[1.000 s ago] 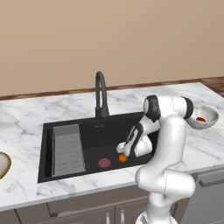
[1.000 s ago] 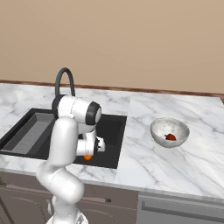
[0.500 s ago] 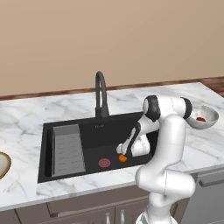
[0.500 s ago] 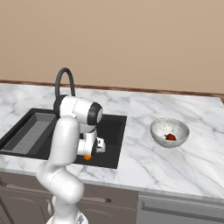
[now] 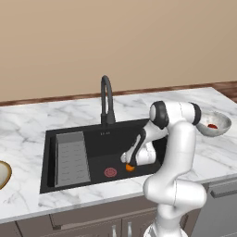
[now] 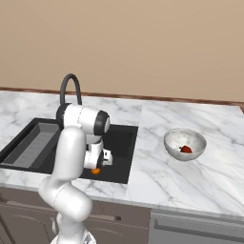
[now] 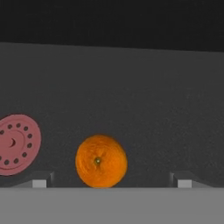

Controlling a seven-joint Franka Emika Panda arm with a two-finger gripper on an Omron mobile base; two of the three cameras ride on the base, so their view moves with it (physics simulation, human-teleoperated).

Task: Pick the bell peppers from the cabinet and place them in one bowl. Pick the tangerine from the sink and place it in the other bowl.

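Note:
The tangerine (image 7: 101, 161) lies on the floor of the black sink (image 5: 115, 143), just right of the pinkish-red drain (image 5: 110, 172). My gripper (image 7: 110, 181) is down in the basin, open, with a fingertip on each side of the tangerine (image 5: 130, 168) and not touching it. From the right, the gripper (image 6: 95, 167) hangs right above the tangerine (image 6: 96, 170). The white-grey speckled bowl (image 6: 185, 143) stands on the counter to the right with a red bell pepper (image 6: 186, 149) in it. The tan bowl (image 5: 2, 173) peeks in at the far left edge. The cabinet is in view below the counter.
The black gooseneck tap (image 5: 107, 99) rises behind the sink. A ribbed grey rack (image 5: 71, 157) fills the basin's left part. Marble counter (image 6: 190, 181) spreads around the sink, and a beige wall stands behind it.

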